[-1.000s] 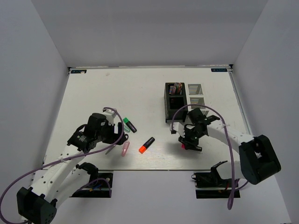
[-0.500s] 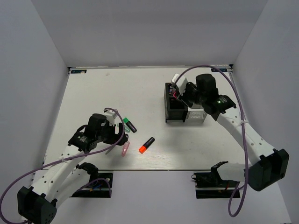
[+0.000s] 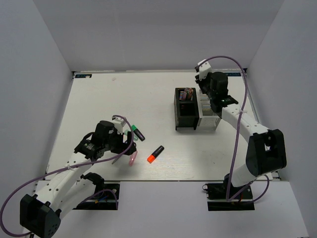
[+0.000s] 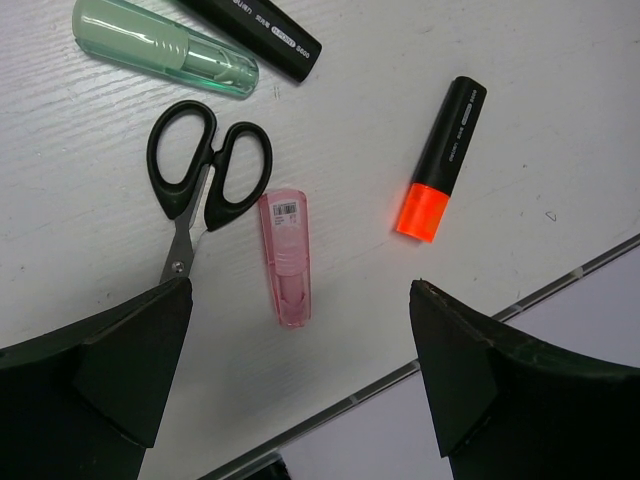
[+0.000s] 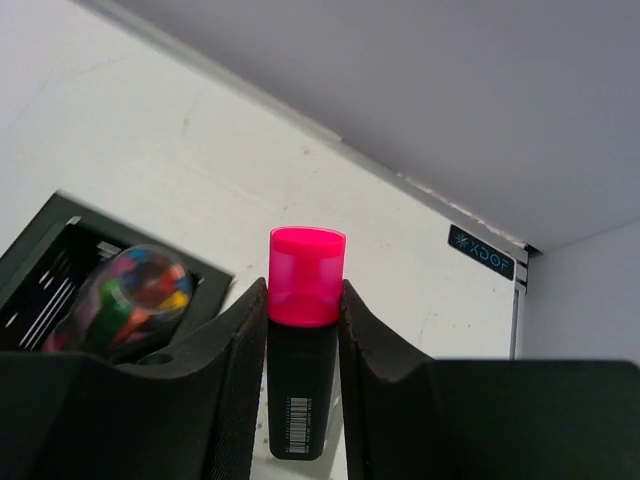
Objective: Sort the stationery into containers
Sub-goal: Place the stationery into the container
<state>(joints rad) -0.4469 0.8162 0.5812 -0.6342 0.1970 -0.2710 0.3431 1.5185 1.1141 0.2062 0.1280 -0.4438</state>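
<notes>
The pink marker (image 5: pixel 306 285) shows clearly only in the right wrist view; it stands upright, cap up, between the two fingers (image 5: pixel 232 380) of the right claw (image 5: pixel 305 300); the claw is closed to the marker's width and grips the black barrel just under the cap; from above, the arm hides the marker. The same view puts the black holder (image 5: pixel 60 250) low at the picture's left, with a multicoloured item (image 5: pixel 140 290) inside it. Only the top view shows the white holder (image 3: pixel 208 121); it stands against the black one, and the right arm is raised over the far side of the pair.

The cutter (image 4: pixel 287 258) lies flat on the worktop (image 4: pixel 560 120), midway between the fingers of the left claw (image 4: pixel 300 288); the scissors (image 4: pixel 205 185) lie just beside it, one handle loop close to its end; the orange marker (image 4: pixel 443 155) lies apart on the other side; the highlighter (image 4: pixel 165 48) and a black barrel (image 4: pixel 250 35) lie beyond the scissors. The left claw is spread wide and grips nothing; its tips are clear of the worktop. From above, the left arm covers the scissors and most of the highlighter; only there does the barrel's green cap (image 3: pixel 133 128) show.
</notes>
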